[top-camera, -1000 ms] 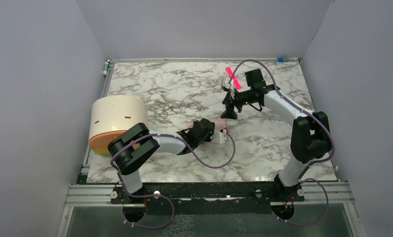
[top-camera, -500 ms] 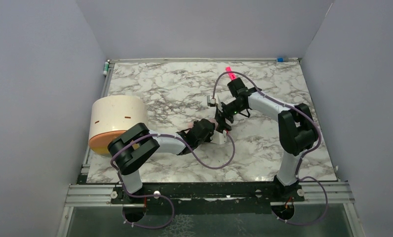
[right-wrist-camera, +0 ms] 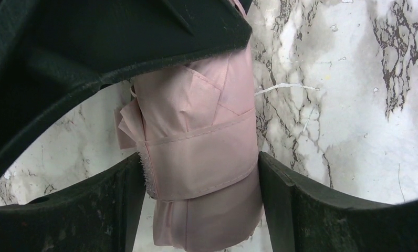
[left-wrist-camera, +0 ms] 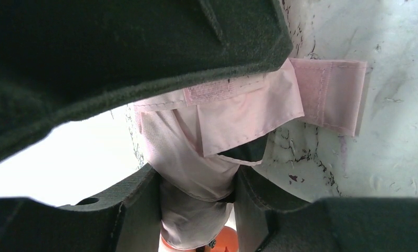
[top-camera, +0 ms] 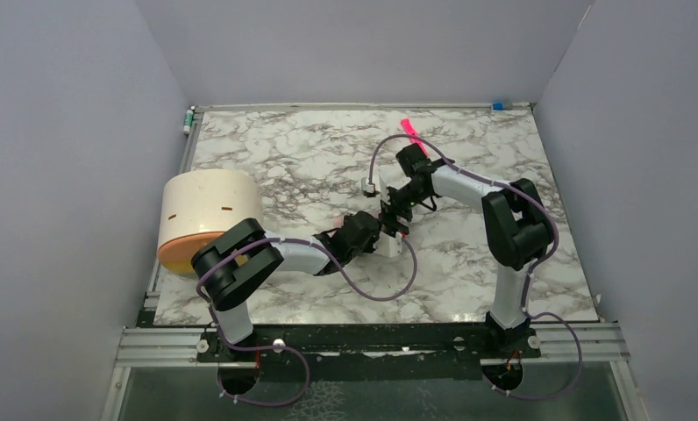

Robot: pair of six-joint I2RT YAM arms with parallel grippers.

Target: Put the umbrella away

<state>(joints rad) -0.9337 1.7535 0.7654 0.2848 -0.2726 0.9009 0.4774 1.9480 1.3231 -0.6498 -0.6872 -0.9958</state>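
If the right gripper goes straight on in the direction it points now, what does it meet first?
Most likely the umbrella: its folded pink fabric lies between the right gripper's open fingers. Behind it is the marble table; the depth left is unclear.

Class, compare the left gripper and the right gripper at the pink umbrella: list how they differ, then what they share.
The left gripper is clamped on a narrow, squeezed part of the umbrella; the right gripper is open, its fingers flanking the thicker strapped bundle. The left gripper reaches in from the left, the right gripper from the far right. Both sit at the same umbrella.
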